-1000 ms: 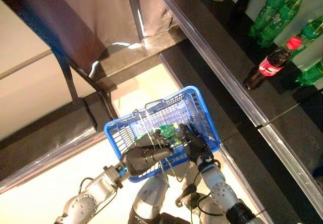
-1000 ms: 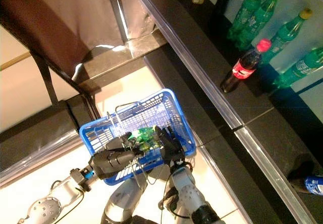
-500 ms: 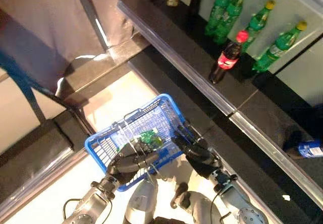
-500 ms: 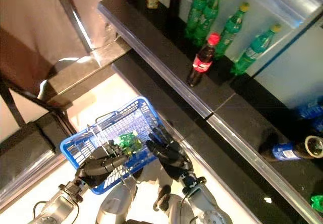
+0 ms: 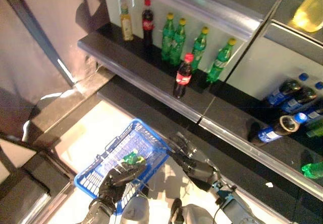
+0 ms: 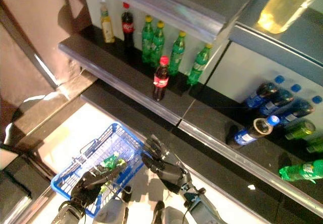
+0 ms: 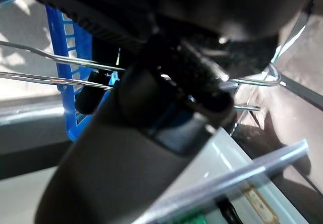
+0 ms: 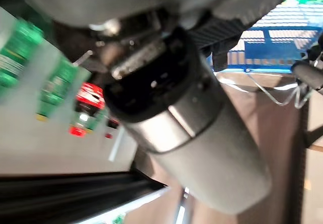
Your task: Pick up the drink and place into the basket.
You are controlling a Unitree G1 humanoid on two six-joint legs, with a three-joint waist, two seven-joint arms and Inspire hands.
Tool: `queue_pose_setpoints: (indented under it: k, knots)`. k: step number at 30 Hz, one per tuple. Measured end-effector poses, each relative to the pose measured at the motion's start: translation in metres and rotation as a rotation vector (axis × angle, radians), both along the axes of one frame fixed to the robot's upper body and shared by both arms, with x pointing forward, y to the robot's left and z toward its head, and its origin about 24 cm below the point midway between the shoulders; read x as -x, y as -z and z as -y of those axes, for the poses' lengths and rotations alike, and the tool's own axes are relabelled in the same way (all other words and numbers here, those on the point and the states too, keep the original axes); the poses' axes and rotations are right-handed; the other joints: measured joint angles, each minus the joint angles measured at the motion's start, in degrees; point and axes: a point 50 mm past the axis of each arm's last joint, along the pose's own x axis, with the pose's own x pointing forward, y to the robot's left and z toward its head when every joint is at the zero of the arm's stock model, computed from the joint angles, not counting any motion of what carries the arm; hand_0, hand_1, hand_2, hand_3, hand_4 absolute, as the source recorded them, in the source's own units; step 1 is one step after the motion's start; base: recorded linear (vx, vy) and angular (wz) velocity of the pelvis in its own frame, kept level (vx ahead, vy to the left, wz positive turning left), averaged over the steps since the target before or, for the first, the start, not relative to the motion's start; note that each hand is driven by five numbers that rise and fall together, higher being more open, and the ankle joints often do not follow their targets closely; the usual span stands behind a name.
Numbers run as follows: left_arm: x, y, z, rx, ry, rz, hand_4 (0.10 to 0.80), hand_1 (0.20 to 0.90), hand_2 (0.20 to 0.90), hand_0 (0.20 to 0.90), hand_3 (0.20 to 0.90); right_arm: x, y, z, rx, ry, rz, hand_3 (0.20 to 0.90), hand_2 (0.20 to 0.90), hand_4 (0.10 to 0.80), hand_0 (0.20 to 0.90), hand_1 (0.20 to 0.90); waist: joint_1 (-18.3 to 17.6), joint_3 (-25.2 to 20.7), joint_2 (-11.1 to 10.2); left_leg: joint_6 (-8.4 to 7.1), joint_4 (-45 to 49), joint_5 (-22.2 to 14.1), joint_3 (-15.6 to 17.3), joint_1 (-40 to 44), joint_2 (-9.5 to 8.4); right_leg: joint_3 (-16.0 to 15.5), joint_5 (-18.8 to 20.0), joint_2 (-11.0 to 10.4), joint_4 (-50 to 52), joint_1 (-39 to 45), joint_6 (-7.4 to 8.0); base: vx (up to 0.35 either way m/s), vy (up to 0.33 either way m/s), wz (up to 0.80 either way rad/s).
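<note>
Left eye view: left hand [image 5: 120,177] grips basket [image 5: 96,169] handle; right hand [image 5: 194,164], fingers spread, beside its rim.

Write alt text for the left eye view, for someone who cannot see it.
The robot's left hand grips the wire handle of a blue basket holding a green drink, while its right hand hangs open beside it. Above, a dark shelf carries upright green bottles and a red-capped cola bottle.

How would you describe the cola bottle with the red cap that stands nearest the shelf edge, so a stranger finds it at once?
Look at the dark shelf above the blue basket. A row of bottles stands along its back wall, mostly green ones. The cola bottle stands alone in front of that row, near the shelf edge: dark, with a red cap and red label.
</note>
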Motion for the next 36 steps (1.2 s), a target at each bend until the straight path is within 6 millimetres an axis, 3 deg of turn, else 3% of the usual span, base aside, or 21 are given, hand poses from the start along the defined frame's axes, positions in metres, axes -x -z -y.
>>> queue_pose_setpoints:
  k: [3, 8, 16, 21, 25, 27, 29, 30, 31, 32, 33, 35, 36]
  knots:
    - [0.016, 0.022, -0.006, -0.029, -0.105, -0.09, 0.1, 0.3, 0.3, 0.3, 0.2, 0.011, 0.03, 0.016, -0.022, 0.115, -0.099, 0.9, 0.9, 0.8, 0.9, 0.9, -2.0, -2.9, 0.4, 0.2, -2.3, 0.0, 3.2, 1.5, 0.63, 2.6, 1.0, 0.6, -2.3, 0.2, 0.43, -0.071, 0.068, -0.55]
    - [0.035, 0.045, -0.012, -0.031, -0.218, -0.211, 0.1, 0.3, 0.3, 0.3, 0.2, 0.037, 0.06, 0.043, 0.031, 0.277, -0.245, 0.9, 0.9, 0.8, 0.9, 0.9, -5.8, -4.9, 0.8, 0.6, -4.0, -0.1, 6.7, 3.0, 1.08, 4.4, 2.6, 0.8, -4.6, 0.0, 0.82, -0.045, 0.059, -0.4]
    - [0.047, 0.071, -0.001, -0.006, -0.301, -0.342, 0.1, 0.3, 0.3, 0.3, 0.2, 0.066, 0.112, 0.058, 0.246, 0.525, -0.621, 0.9, 0.9, 0.8, 0.9, 0.9, -9.1, -7.1, 2.3, 1.26, -6.0, -0.7, 12.4, 6.0, 1.09, 8.6, 3.9, 0.9, -6.3, 0.1, 2.12, -0.04, 0.069, -0.36]
    - [0.049, 0.08, 0.004, -0.008, -0.303, -0.401, 0.1, 0.3, 0.3, 0.3, 0.2, 0.086, 0.13, 0.07, 0.517, 0.535, -0.825, 0.9, 0.9, 0.8, 0.9, 0.9, -10.5, -8.4, 3.7, 1.67, -6.2, -1.3, 15.7, 6.4, 1.14, 9.3, 5.1, 0.2, -6.8, -1.0, 2.87, -0.041, 0.079, -0.41]
    - [0.056, 0.087, 0.008, -0.005, -0.312, -0.453, 0.1, 0.3, 0.3, 0.3, 0.2, 0.097, 0.134, 0.083, 0.588, 0.584, -0.903, 0.9, 0.9, 0.8, 0.9, 0.9, -12.4, -9.3, 4.7, 1.46, -7.0, -1.7, 20.4, 7.4, 1.56, 8.9, 6.1, -0.8, -7.0, -2.8, 3.74, -0.038, -0.002, -0.65]
    - [0.059, 0.09, 0.009, -0.006, -0.326, -0.487, 0.1, 0.3, 0.3, 0.3, 0.2, 0.102, 0.136, 0.089, 0.612, 0.597, -0.918, 0.9, 0.9, 0.8, 0.9, 0.9, -12.4, -9.3, 5.3, 0.99, -7.1, -2.1, 23.4, 8.1, 2.52, 6.1, 6.8, -2.6, -7.6, -3.7, 4.42, -0.056, -0.061, -1.09]
    - [0.06, 0.091, 0.004, -0.007, -0.359, -0.494, 0.1, 0.3, 0.3, 0.3, 0.2, 0.106, 0.137, 0.09, 0.64, 0.577, -0.93, 0.9, 0.9, 0.8, 0.9, 0.9, -12.1, -9.5, 5.0, 0.61, -7.2, -2.5, 27.8, 8.4, 3.11, 2.1, 7.0, -6.8, -7.4, -5.5, 7.28, -0.128, -0.098, -1.15]
    - [0.067, 0.091, 0.0, -0.014, -0.387, -0.512, 0.1, 0.3, 0.3, 0.3, 0.2, 0.11, 0.138, 0.09, 0.65, 0.567, -0.944, 0.9, 0.9, 0.8, 0.9, 0.9, -11.6, -9.6, 4.5, -0.25, -7.7, -2.6, 31.1, 9.6, 3.69, -2.8, 7.4, -9.5, -7.5, -5.8, 9.17, -0.237, -0.145, -1.36]
    - [0.068, 0.091, -0.003, -0.019, -0.405, -0.516, 0.1, 0.3, 0.3, 0.3, 0.2, 0.112, 0.139, 0.092, 0.662, 0.561, -0.953, 0.9, 0.9, 0.8, 0.9, 0.9, -10.9, -9.7, 4.0, -1.28, -7.8, -3.1, 33.0, 10.8, 4.11, -5.4, 8.1, -10.8, -7.3, -5.8, 9.31, -0.194, -0.129, -1.64]
    - [0.077, 0.092, -0.008, -0.031, -0.422, -0.537, 0.1, 0.3, 0.3, 0.3, 0.2, 0.12, 0.14, 0.093, 0.679, 0.551, -0.97, 0.9, 0.9, 0.8, 0.9, 0.9, -10.2, -10.2, 3.0, -2.41, -7.8, -3.6, 34.4, 12.2, 4.36, -6.7, 13.2, -11.0, -7.2, -5.8, 8.47, -0.118, -0.089, -1.37]
    - [0.084, 0.094, -0.009, -0.032, -0.439, -0.563, 0.1, 0.3, 0.3, 0.3, 0.2, 0.123, 0.14, 0.096, 0.691, 0.549, -0.98, 0.9, 0.9, 0.8, 0.9, 0.9, -10.5, -10.3, 3.1, -3.05, -7.6, -4.0, 34.1, 12.9, 4.84, -6.6, 14.8, -9.8, -6.8, -6.0, 5.49, -0.134, -0.202, -1.09]
    - [0.081, 0.095, -0.007, -0.027, -0.434, -0.566, 0.1, 0.3, 0.3, 0.3, 0.2, 0.123, 0.139, 0.102, 0.712, 0.549, -0.976, 0.9, 0.9, 0.8, 0.9, 0.9, -10.7, -10.3, 4.0, -3.64, -6.5, -4.5, 31.8, 12.2, 6.74, -6.0, 14.1, -7.3, -7.4, -6.9, 5.53, -0.108, -0.305, -0.57]
    - [0.075, 0.094, -0.008, -0.03, -0.432, -0.557, 0.1, 0.3, 0.3, 0.3, 0.2, 0.123, 0.139, 0.103, 0.718, 0.546, -0.972, 0.9, 0.9, 0.8, 0.9, 0.9, -10.6, -10.4, 3.8, -4.23, -5.3, -4.8, 31.6, 11.7, 7.77, -5.9, 14.4, -5.8, -8.9, -6.8, 4.28, -0.026, -0.352, -0.49]
